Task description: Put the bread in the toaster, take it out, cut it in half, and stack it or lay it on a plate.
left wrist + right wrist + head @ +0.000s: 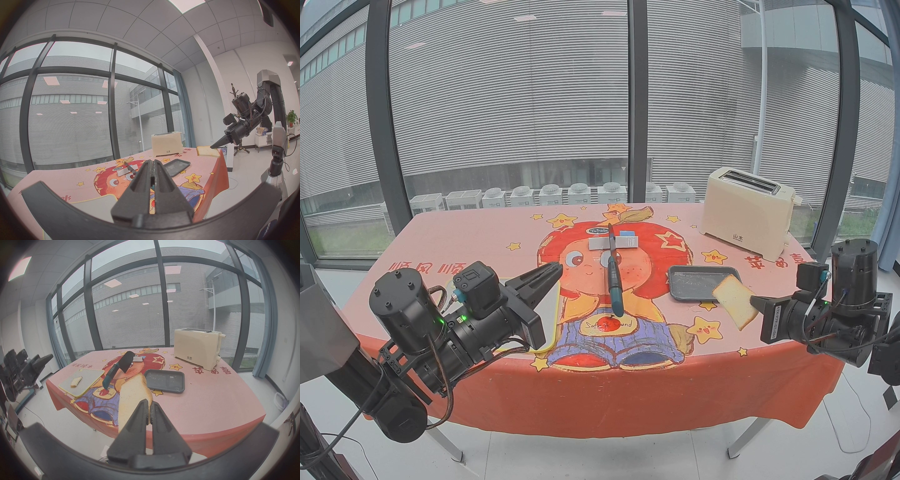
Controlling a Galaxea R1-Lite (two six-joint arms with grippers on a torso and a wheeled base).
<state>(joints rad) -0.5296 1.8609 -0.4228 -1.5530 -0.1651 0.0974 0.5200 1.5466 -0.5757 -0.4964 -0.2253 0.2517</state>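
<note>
A slice of bread (734, 301) hangs tilted above the table's front right edge, just in front of the dark grey tray (700, 282). My right gripper (752, 303) is shut on its edge; in the right wrist view the bread (132, 399) stands up from the fingertips (144, 405). The cream toaster (747, 212) stands at the back right with its slots empty. A teal-handled knife (612, 270) rests on a small rack at the table's middle. My left gripper (555, 270) is shut with nothing in it, hovering over the cutting board (82, 382) at the front left.
A small piece of bread (76, 381) lies on the cutting board. The table is covered by an orange cartoon cloth (487, 244). Windows stand right behind the table. Free cloth lies between the tray and the toaster.
</note>
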